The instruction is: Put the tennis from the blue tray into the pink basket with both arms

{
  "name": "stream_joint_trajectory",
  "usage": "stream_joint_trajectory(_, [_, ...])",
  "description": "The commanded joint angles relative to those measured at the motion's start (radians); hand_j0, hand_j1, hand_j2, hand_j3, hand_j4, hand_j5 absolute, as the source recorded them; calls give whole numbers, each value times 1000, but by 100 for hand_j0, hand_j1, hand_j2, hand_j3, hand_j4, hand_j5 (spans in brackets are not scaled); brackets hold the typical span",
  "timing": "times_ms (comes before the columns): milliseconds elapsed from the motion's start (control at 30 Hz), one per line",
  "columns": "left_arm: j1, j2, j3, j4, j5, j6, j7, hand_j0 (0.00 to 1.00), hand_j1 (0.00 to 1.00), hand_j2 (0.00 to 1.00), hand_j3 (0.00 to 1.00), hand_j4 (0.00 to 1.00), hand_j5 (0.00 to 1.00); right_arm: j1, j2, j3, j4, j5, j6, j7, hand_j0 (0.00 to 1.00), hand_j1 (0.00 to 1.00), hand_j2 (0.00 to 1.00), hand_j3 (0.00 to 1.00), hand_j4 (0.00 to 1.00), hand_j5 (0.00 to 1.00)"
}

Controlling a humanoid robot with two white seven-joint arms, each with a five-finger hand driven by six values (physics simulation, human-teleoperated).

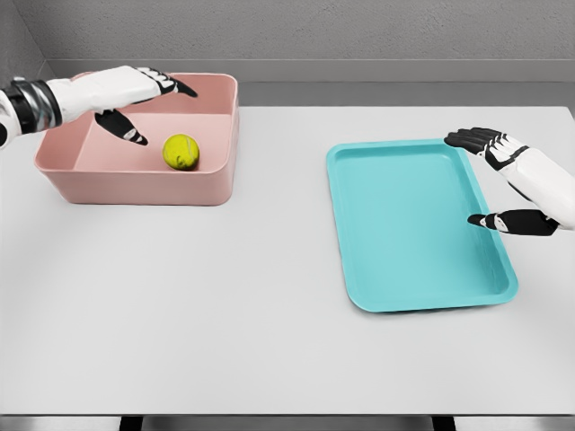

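Yellow-green tennis ball sits on the floor of the pink basket, upper left of the frame, near its front wall, right of centre. It is round, so no long axis, fuzzy-looking with a pale seam. My left hand hovers over the basket, fingers apart and holding nothing; ball lies just right of and below its thumb, so this hand is much the nearer. My right hand is at the right edge of the blue tray, fingers spread, empty. Tray carries nothing. Judgement: transfer looks complete; withdraw hands from the white desk.
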Motion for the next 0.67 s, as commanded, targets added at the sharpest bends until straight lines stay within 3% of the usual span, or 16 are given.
stream_joint_trajectory(0, [0,21,6,-3,34,2,1,100,100,100,100,100,100,0,-1,-1,0,-8,3,-1,100,100,100,100,100,100])
stream_joint_trajectory(367, [52,164,36,-29,103,2,-2,100,100,100,100,100,100,0,-2,-1,1,-6,3,-1,100,100,100,100,100,100])
stream_joint_trajectory(633, [109,248,59,-151,114,2,-1,100,100,100,100,100,100,0,-4,-1,12,-6,3,-1,100,100,100,100,100,100])
